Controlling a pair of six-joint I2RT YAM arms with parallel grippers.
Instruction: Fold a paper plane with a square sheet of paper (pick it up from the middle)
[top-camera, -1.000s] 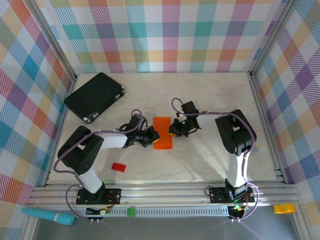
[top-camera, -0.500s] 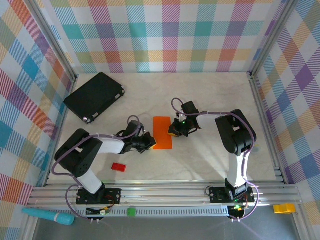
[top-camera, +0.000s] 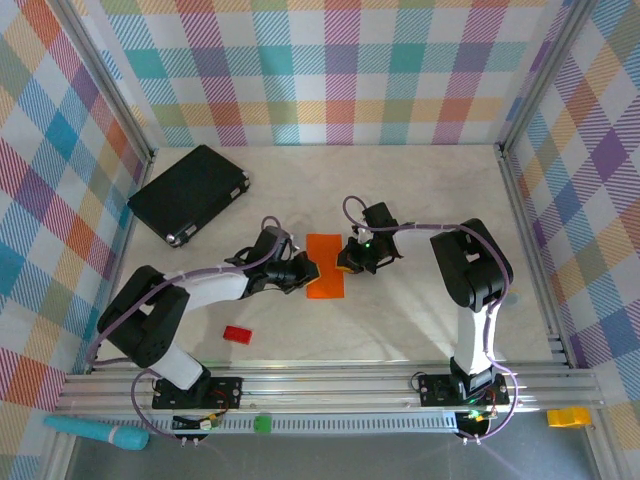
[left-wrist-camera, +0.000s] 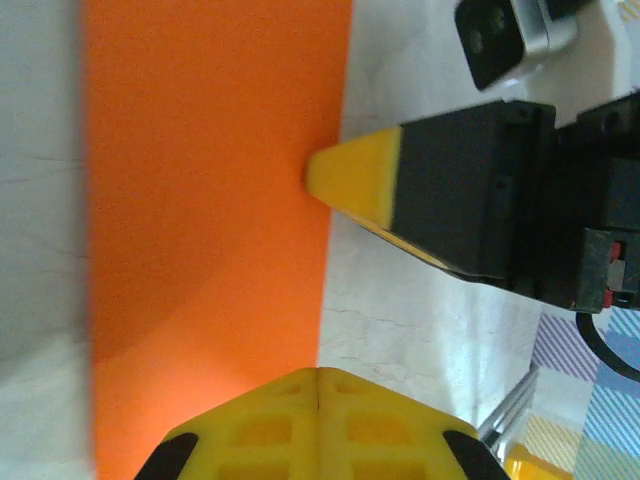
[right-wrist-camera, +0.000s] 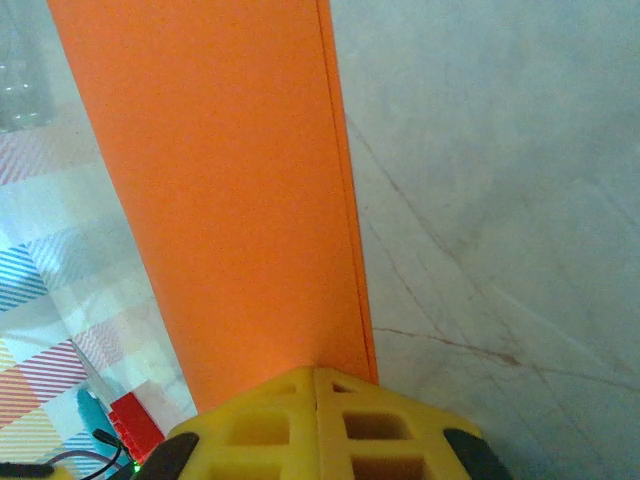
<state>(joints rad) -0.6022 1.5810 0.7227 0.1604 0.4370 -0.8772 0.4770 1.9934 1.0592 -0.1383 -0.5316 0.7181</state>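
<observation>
On counter (top-camera: 420, 190): one folded orange sheet (top-camera: 324, 266); my left jaws and right jaws closed, at its sides.

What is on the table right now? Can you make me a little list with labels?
paper: orange square sheet of paper, folded into a long rectangle, lying flat on the table, not a plane yet
left gripper: shut, tip over the paper's left side
right gripper: shut, tip at the paper's right edge
black flat case: far left corner, apart from the paper
red block: near side, beside the left arm, nothing touching it
</observation>
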